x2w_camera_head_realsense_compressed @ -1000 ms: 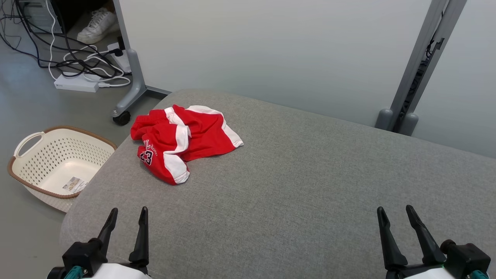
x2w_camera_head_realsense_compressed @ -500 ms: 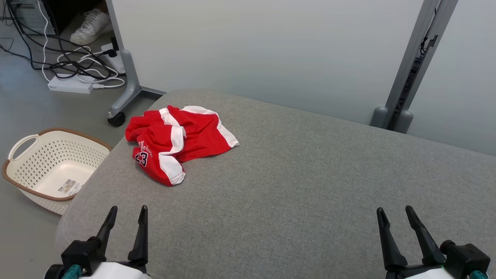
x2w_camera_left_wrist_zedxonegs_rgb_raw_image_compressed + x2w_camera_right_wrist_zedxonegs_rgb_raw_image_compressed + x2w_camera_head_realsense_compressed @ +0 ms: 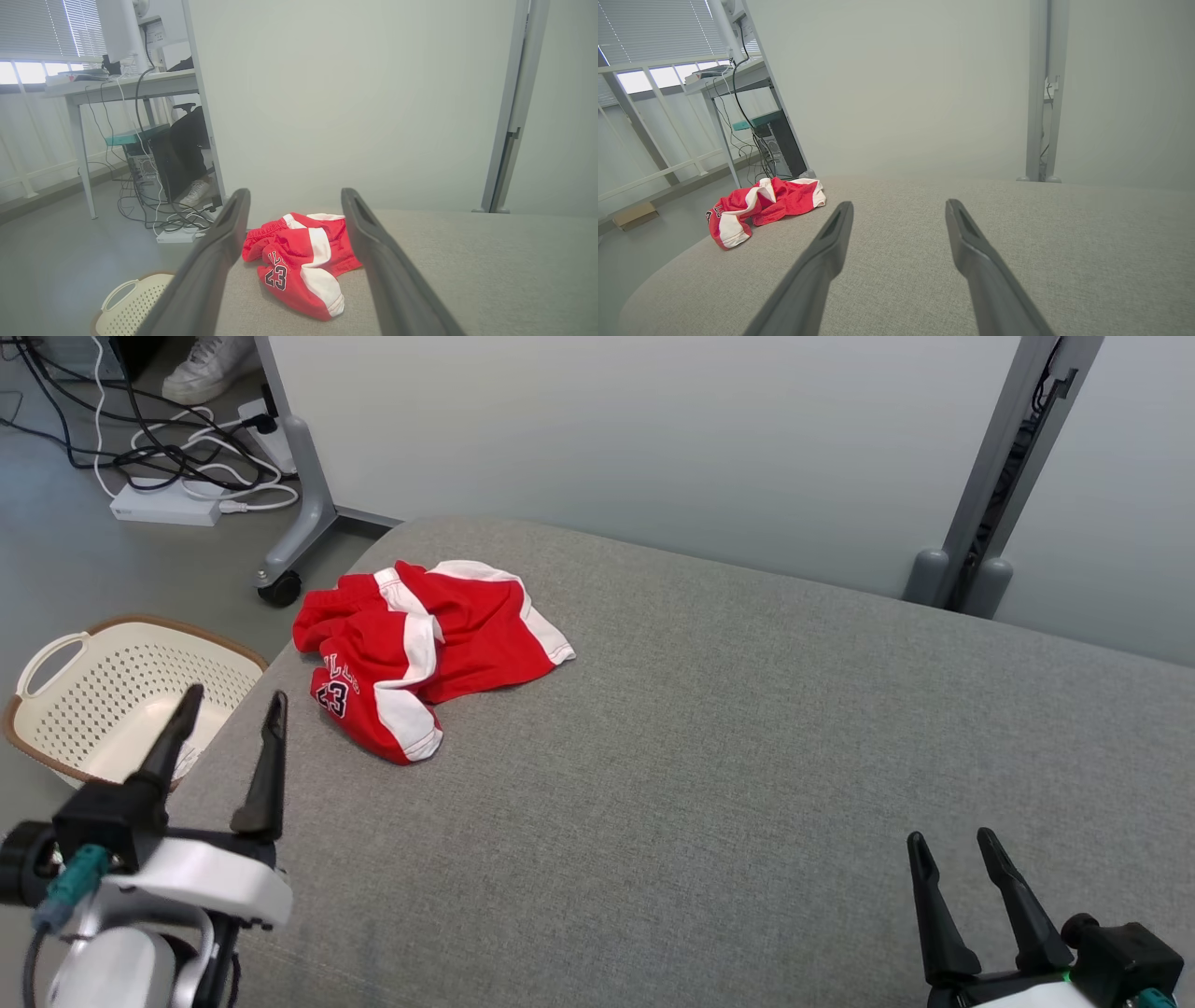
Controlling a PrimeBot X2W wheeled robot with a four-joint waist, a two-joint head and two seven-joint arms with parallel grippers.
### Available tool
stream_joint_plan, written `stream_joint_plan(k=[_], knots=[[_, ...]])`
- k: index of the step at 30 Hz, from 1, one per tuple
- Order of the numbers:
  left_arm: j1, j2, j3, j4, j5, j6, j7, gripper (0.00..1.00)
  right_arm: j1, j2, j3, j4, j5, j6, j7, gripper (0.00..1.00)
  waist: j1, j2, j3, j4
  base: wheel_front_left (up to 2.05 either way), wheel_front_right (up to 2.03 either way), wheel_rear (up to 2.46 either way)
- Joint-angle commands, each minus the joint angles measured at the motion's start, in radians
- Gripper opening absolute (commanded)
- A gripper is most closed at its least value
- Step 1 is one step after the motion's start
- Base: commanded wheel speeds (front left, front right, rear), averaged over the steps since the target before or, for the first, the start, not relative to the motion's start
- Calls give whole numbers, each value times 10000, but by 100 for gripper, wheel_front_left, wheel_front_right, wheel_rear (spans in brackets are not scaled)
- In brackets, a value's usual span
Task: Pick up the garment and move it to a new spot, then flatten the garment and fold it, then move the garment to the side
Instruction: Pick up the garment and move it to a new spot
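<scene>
The garment point(image 3: 420, 649) is a pair of red shorts with white stripes and a "23", lying crumpled near the far left corner of the grey padded surface point(image 3: 728, 775). The left wrist view frames the garment point(image 3: 299, 261) between the fingers, some way ahead. My left gripper point(image 3: 233, 700) is raised at the surface's left edge, open and empty, short of the cloth. At the near right my right gripper point(image 3: 952, 840) rests open and empty, with the garment point(image 3: 756, 207) far off to its left.
A cream perforated basket point(image 3: 103, 695) sits on the floor left of the surface. Behind it are cables and a white power strip point(image 3: 163, 504), a partition's wheeled foot point(image 3: 280, 588) and a white shoe point(image 3: 201, 369). A pale partition wall backs the surface.
My left arm has lifted and moved forward and left toward the garment. The head camera has shifted a little. The right gripper and the garment have stayed put.
</scene>
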Motion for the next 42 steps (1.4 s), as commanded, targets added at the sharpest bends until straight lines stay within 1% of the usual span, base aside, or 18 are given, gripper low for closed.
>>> stream_joint_plan(k=[1, 6, 10, 12, 13, 14, 19, 20, 22, 23, 24, 26, 28, 31, 34, 37, 39, 42], knots=[[-442, 260, 99, -29, 44, -77, 206, 100, -17, 10, -10, -22, -52, 2, -53, 100, 0, 0, 170, -52, 0, 0, 0], [-1642, 786, 260, 435, -187, -284, 823, 100, -261, -17, 26, 7, -95, 2, -53, 100, 0, 0, 519, -289, 0, 0, 0], [-2722, 1182, 400, 1418, -573, -530, 1271, 100, -440, -28, -16, -39, -158, 2, -51, 100, 0, 0, 851, -649, 0, 0, 0], [-3230, 1275, 422, 2088, -822, -596, 1466, 100, -599, -66, -20, -93, -203, 2, -53, 100, 0, 0, 1071, -849, 0, 0, 0], [-3230, 1275, 422, 2088, -822, -596, 1466, 100, -599, -66, -20, -93, -203, 2, -53, 100, 0, 0, 1071, -849, 0, 0, 0], [-3473, 1394, 364, 2453, -839, -644, 1579, 100, -633, -74, -10, -91, -198, 2, -53, 100, 0, 0, 1154, -946, 0, 0, 0], [-4630, 1539, 134, 4225, -1184, -772, 1857, 100, -896, -21, -50, -128, -232, 2, -51, 100, 0, 0, 1481, -1407, 0, 0, 0], [-4862, 1496, 168, 4614, -1438, -787, 1950, 100, -953, -15, -39, -157, -249, 2, -53, 100, 0, 0, 1569, -1485, 0, 0, 0], [-5281, 1623, 67, 5329, -1598, -832, 2230, 100, -1066, -37, 14, -231, -289, 2, -51, 100, 0, 0, 1811, -1675, 0, 0, 0], [-5516, 1579, 181, 5670, -1947, -848, 2358, 100, -1167, -64, 45, -277, -331, 2, -53, 100, 0, 0, 1982, -1782, 0, 0, 0], [-5753, 1541, 241, 5977, -2102, -841, 2416, 100, -1255, -99, 25, -320, -365, 2, -53, 100, 0, 0, 2117, -1876, 0, 0, 0], [-6069, 1759, 248, 6629, -2315, -853, 2619, 100, -1477, -164, 56, -380, -434, 2, -53, 100, 0, 0, 2445, -2113, 0, 0, 0], [-6406, 1822, 558, 7270, -2785, -849, 2746, 100, -1689, -240, 84, -477, -488, 2, -53, 100, 0, 0, 2779, -2362, 0, 0, 0], [-6723, 2064, 985, 8074, -3322, -850, 2690, 100, -1965, -308, 156, -607, -594, 2, -53, 100, 0, 0, 3193, -2789, 0, 0, 0], [-6856, 2209, 1144, 8721, -3763, -853, 2865, 100, -2138, -257, 129, -660, -595, 2, -53, 100, 0, 0, 3506, -3116, 0, 0, 0], [-6905, 2417, 1251, 9329, -4160, -853, 3213, 100, -2194, -230, 176, -659, -602, 2, -53, 100, 0, 0, 3682, -3339, 0, 0, 0], [-6894, 2455, 1243, 9866, -4290, -848, 3644, 100, -2228, -215, 179, -649, -585, 2, -53, 100, 0, 0, 3729, -3440, 0, 0, 0], [-7052, 2511, 1254, 10451, -4346, -690, 4068, 100, -2243, -214, 157, -646, -560, 2, -53, 100, 0, 0, 3740, -3510, 0, 0, 0]])
